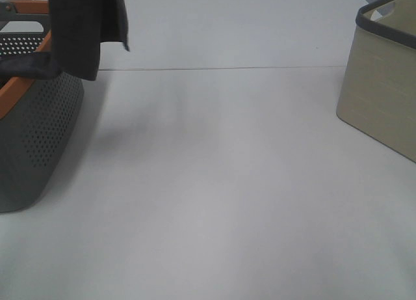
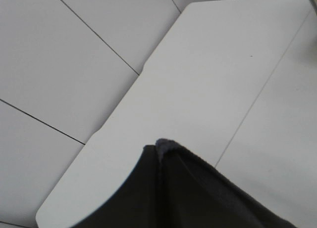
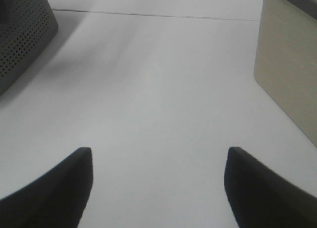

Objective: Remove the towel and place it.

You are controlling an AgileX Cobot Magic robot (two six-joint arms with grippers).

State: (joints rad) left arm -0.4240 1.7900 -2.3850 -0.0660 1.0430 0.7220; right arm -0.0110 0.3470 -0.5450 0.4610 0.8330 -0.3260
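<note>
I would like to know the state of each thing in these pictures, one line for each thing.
towel: lifted, hanging in the air above the basket's rim.
basket: upright on the table, inside mostly out of view.
beige bin: upright, open on top, inside not visible.
right gripper: open, empty, above bare table.
left gripper: closed, holding the towel.

Towel [image 1: 88,27] over the basket [image 1: 39,131] at left of the table [image 1: 214,183], bin [image 1: 383,79] at right.
</note>
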